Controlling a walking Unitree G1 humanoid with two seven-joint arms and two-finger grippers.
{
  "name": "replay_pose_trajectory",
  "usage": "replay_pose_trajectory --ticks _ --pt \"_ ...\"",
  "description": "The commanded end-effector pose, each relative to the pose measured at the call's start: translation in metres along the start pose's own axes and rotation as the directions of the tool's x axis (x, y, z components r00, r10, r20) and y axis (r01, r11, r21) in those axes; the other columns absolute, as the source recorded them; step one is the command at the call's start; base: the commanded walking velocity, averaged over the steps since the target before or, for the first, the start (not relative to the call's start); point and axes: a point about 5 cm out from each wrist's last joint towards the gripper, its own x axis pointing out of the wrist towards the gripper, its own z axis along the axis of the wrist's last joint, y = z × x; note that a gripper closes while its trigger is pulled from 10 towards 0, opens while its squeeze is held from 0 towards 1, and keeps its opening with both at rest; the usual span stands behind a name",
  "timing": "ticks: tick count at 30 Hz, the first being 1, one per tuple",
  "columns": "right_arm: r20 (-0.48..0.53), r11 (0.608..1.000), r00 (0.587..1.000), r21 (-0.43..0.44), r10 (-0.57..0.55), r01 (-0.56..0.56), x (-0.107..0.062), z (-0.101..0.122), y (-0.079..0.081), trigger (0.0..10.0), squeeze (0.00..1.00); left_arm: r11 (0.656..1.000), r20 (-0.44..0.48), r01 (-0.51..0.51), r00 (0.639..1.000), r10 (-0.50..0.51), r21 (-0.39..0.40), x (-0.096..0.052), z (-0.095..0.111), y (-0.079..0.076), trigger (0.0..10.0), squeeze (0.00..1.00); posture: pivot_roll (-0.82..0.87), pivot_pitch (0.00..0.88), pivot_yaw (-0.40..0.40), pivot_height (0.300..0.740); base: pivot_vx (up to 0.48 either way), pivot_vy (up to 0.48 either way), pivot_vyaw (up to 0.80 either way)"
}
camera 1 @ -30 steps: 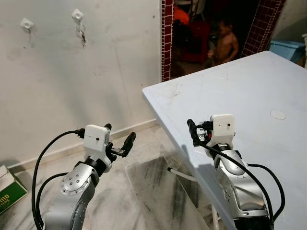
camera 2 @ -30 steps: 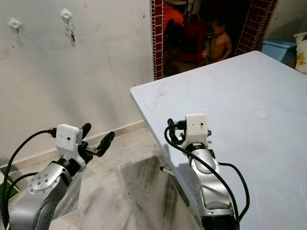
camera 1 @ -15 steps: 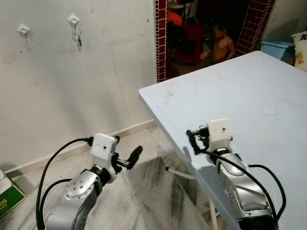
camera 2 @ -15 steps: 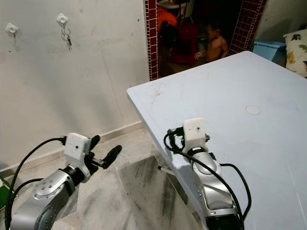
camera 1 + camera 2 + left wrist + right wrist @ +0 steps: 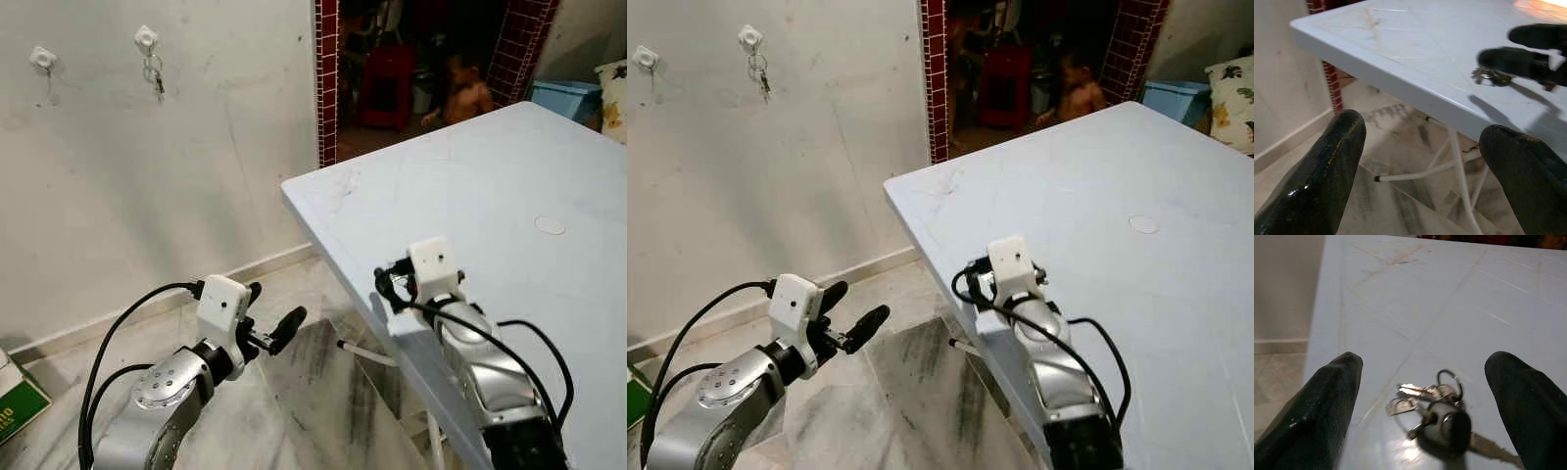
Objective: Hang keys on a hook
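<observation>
Right now the keys lie on the table just ahead of the right end effector, between its spread fingers.

A pale blue table stands by a brick-framed doorway.

A bunch of keys lies flat on the pale blue table, close to its near corner edge. It is a metal ring with several silver keys fanned out and a dark, rounded key head or fob on top. On the white wall are two white hooks: the left hook is bare, and the right hook already carries another small key bunch hanging straight down.
</observation>
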Motion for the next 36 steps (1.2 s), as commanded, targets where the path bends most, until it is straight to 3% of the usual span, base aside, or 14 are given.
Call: replay_pose_trajectory --ticks 1,7,15,21,34,35,36 --pt "-0.006 1.0 1.0 -0.001 -0.008 0.008 0.004 0.002 -0.001 10.0 0.0 0.999 -0.016 0.034 0.999 -0.034 0.001 -0.002 0.001 -0.002 10.0 0.0 0.04 0.0 0.06 0.74 0.0 0.0 0.0" --pt "-0.036 0.999 0.999 -0.031 -0.028 0.027 0.006 0.001 -0.005 10.0 0.0 0.995 -0.074 0.095 0.993 -0.097 -0.022 -0.005 -0.006 -0.007 10.0 0.0 0.05 0.0 0.06 0.74 0.0 0.0 0.0" --pt "-0.075 0.997 0.995 -0.047 -0.066 0.062 0.001 -0.008 -0.016 10.0 0.0 0.993 -0.086 0.118 0.989 -0.119 -0.011 -0.005 -0.007 -0.009 10.0 0.0 0.05 0.0 0.061 0.74 0.0 0.0 0.0" --pt "-0.083 1.0 0.996 -0.027 -0.018 0.016 -0.006 -0.013 -0.008 10.0 0.0 0.991 -0.095 0.133 0.987 -0.133 -0.011 -0.005 -0.006 -0.009 10.0 0.0 0.04 0.0 0.067 0.74 0.0 0.0 0.0" --pt "-0.057 1.0 0.998 -0.006 -0.01 0.01 0.0 -0.008 0.0 10.0 0.0 0.991 -0.094 0.13 0.987 -0.13 -0.008 -0.005 -0.005 -0.008 10.0 0.0 0.05 0.0 0.069 0.74 0.0 0.0 0.0" --pt "-0.058 1.0 0.998 -0.007 -0.008 0.008 0.0 -0.009 0.0 8.7 0.0 0.992 -0.094 0.13 0.987 -0.13 -0.008 -0.005 -0.005 -0.008 10.0 0.0 0.05 0.0 0.069 0.74 0.0 0.0 0.0" --pt "-0.058 1.0 0.998 -0.007 -0.008 0.008 0.0 -0.009 0.0 8.7 0.0 0.992 -0.094 0.13 0.987 -0.13 -0.008 -0.005 -0.005 -0.008 10.0 0.0 0.05 0.0 0.069 0.74 0.0 0.0 0.0"
